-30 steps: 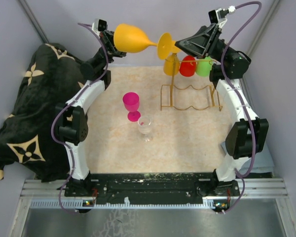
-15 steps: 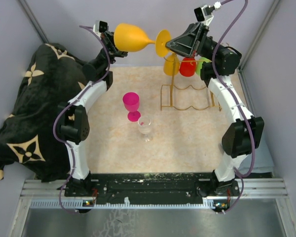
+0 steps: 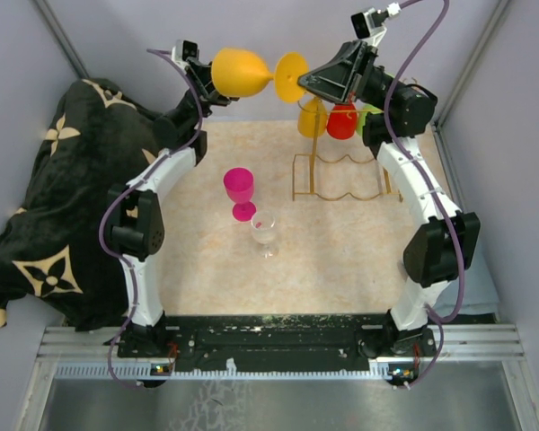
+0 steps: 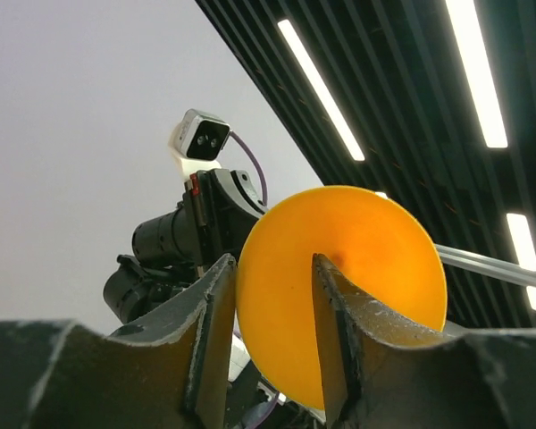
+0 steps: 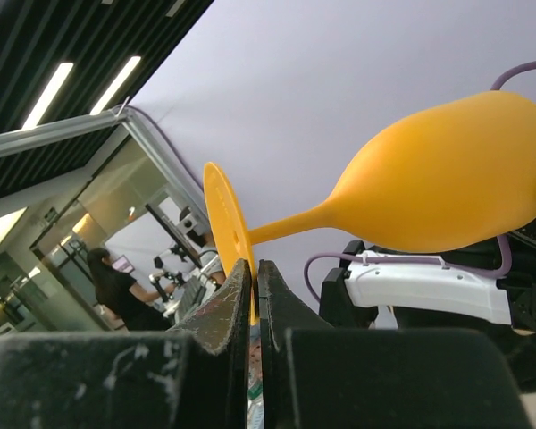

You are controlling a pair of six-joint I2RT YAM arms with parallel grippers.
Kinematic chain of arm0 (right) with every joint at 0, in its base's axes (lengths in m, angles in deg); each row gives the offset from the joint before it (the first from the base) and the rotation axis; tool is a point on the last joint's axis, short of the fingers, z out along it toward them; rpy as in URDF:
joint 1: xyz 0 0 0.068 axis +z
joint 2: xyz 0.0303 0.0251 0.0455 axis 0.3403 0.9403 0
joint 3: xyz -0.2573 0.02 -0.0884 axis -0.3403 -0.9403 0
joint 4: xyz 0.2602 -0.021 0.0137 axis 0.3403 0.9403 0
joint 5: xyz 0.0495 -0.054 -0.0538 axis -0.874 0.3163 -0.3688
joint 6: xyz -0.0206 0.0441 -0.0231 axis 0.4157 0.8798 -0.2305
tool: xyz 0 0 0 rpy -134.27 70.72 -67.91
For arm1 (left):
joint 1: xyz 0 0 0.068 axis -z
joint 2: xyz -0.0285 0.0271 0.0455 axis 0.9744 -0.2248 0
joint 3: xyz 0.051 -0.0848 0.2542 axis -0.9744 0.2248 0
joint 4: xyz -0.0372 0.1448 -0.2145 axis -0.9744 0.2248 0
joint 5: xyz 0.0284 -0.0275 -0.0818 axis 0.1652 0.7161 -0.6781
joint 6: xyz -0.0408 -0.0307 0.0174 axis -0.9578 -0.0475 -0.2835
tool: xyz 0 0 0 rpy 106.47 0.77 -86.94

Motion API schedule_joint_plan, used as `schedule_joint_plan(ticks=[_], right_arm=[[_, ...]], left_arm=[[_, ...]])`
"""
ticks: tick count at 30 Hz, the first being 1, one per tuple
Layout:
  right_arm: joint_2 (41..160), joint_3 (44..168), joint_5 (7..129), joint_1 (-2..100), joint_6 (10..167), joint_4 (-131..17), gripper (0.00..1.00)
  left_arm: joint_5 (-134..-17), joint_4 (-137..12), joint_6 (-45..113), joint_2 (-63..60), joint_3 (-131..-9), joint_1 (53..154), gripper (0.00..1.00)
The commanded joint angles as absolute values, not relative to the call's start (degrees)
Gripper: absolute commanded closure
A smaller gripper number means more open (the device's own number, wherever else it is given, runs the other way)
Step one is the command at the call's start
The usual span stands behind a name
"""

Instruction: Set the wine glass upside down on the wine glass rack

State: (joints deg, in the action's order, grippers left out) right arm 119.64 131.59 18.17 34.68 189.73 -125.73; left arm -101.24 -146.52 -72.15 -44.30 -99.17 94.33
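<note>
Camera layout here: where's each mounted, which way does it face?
Top external: above and behind the bases, looking down on the table and wine glass rack; left arm and right arm show.
Left wrist: on the left arm, tilted up at ceiling lights; its fingers frame the orange wine glass.
Right wrist: on the right arm, tilted up; its fingers pinch the glass's foot.
Shared: all three show that glass; each wrist view catches the opposite arm.
</note>
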Motion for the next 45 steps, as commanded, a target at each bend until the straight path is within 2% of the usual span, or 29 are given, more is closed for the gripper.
schedule_joint_plan(ticks=[1, 9, 21, 32, 37, 45], right_arm=[[118.09, 133.75, 19.07, 33.62, 188.34, -126.81, 1.0], [117.08, 133.94, 20.27, 28.02, 188.36, -126.69, 1.0], [116.79, 134.95, 20.43, 19.09, 186.81, -123.05, 1.0], [118.25, 141.58, 19.57, 7.1, 169.74, -101.22, 1.0], [121.05, 143.63, 19.61, 5.45, 165.87, -97.43, 1.0], [124.78, 150.89, 21.05, 4.29, 150.71, -79.92, 1.0]], left_arm=[[-99.38, -152.69, -79.64, -43.09, -98.32, 92.31, 0.52], [-101.07, -153.73, -76.9, -40.26, -90.63, 89.31, 0.51], [-104.22, -153.65, -75.9, -39.91, -89.03, 87.57, 0.52], [-107.47, -152.42, -74.47, -38.41, -87.29, 86.41, 0.53], [-108.8, -151.19, -73.77, -37.91, -87.7, 86.41, 0.53], [-109.76, -148.88, -71.99, -37.25, -87.21, 86.33, 0.53]])
